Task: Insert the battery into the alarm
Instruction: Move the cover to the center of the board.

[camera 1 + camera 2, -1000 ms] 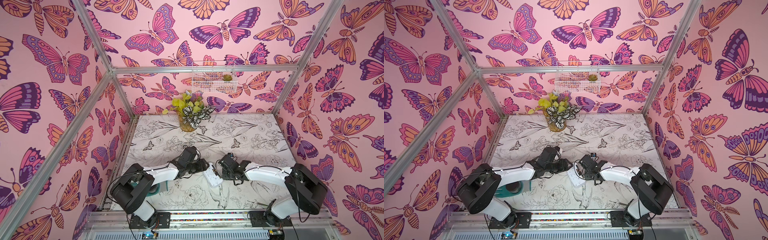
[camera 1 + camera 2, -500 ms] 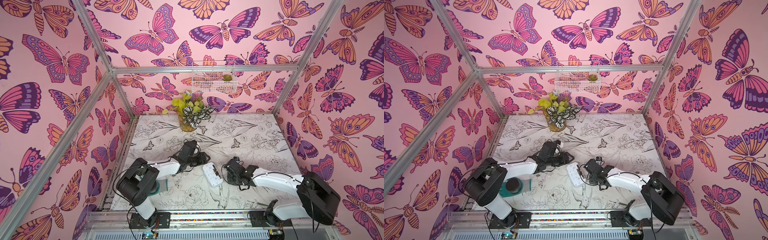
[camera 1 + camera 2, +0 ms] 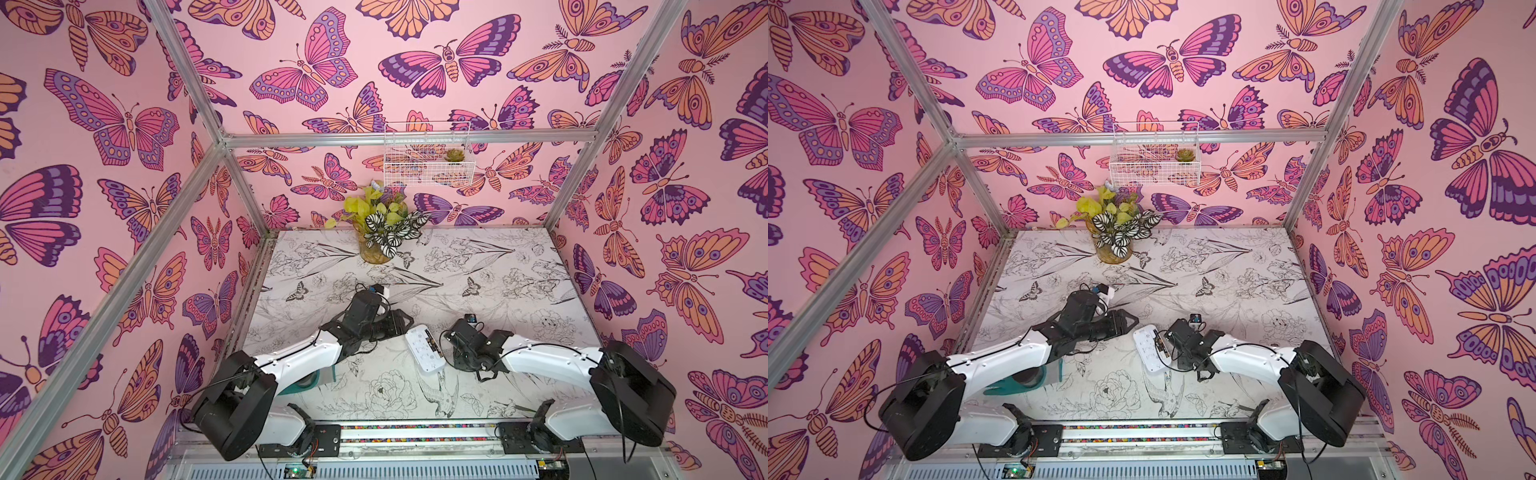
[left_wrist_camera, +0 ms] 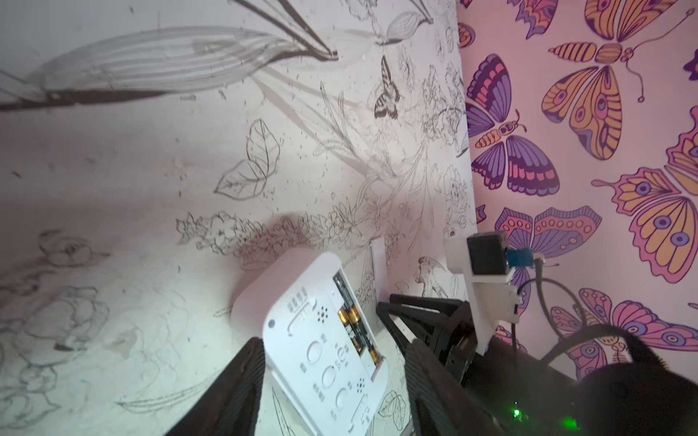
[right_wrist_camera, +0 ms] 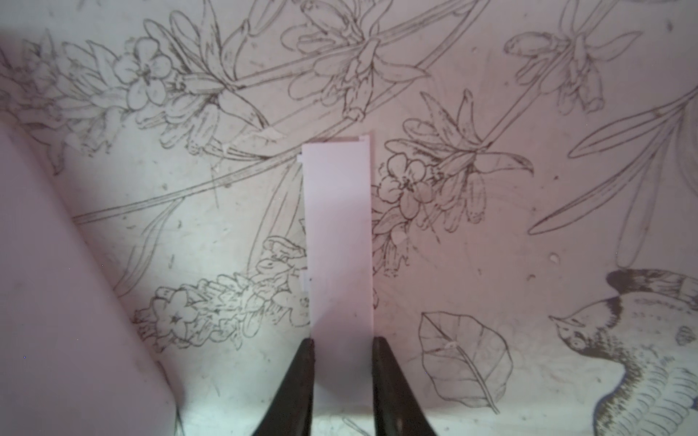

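**Alarm** [image 4: 321, 339]: white, lying back-up on the table [image 3: 478, 270], between my two pincers. The battery bay along one long edge is open. Two gold-and-black batteries [image 4: 355, 328] lie in it, and they look seated.

**Cover** [image 5: 340, 234]: a flat white strip with small tabs, lying on the table just beside the alarm and not touching it.

**Right pincer** [image 5: 343, 343]: closed on one end of the cover, with a fingertip against each long edge. The cover rests flat on the table.

**Left pincer** [image 4: 332, 343]: open and empty. Its jaws hang higher than the alarm and do not appear to touch it.

**Step in hand:** I judge the batteries are in and I am picking up the cover to close the bay.

**Next move calls for:**
- a firm enough pinch to lift the thin strip off the table without it slipping
- a short carry across to the open bay
- the tabs lined up with the bay's edge before I press down
- my left pincer closing on the alarm so it cannot slide
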You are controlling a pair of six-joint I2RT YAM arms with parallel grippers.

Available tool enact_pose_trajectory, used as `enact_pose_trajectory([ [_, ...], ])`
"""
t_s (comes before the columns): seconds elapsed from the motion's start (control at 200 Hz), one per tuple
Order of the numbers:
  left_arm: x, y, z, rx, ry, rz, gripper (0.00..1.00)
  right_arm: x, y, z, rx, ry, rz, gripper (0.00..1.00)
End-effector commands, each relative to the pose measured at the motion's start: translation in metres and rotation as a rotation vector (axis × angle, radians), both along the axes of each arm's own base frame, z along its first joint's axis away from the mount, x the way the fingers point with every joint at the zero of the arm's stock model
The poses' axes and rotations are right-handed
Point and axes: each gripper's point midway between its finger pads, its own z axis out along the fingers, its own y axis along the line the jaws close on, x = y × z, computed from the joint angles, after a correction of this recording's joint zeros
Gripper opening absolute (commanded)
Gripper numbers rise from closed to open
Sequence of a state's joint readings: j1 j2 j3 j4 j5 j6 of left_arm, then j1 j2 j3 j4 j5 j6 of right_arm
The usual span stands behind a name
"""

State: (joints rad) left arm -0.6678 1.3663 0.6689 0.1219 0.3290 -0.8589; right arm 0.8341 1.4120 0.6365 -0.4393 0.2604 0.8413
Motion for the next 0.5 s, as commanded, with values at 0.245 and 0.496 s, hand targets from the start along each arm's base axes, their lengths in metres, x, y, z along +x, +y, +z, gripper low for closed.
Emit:
enact_pose_trajectory([
  [0.245, -0.037, -0.048, 0.023, -0.044, 0.011, -0.089, 0.61, -0.05, -0.019, -0.028, 0.059, 0.126, -0.022, 0.24],
  [0.496, -0.016, -0.085, 0.02, -0.053, 0.07, -0.085, 0.56, -0.048, -0.02, -0.02, 0.105, 0.077, -0.015, 0.26],
])
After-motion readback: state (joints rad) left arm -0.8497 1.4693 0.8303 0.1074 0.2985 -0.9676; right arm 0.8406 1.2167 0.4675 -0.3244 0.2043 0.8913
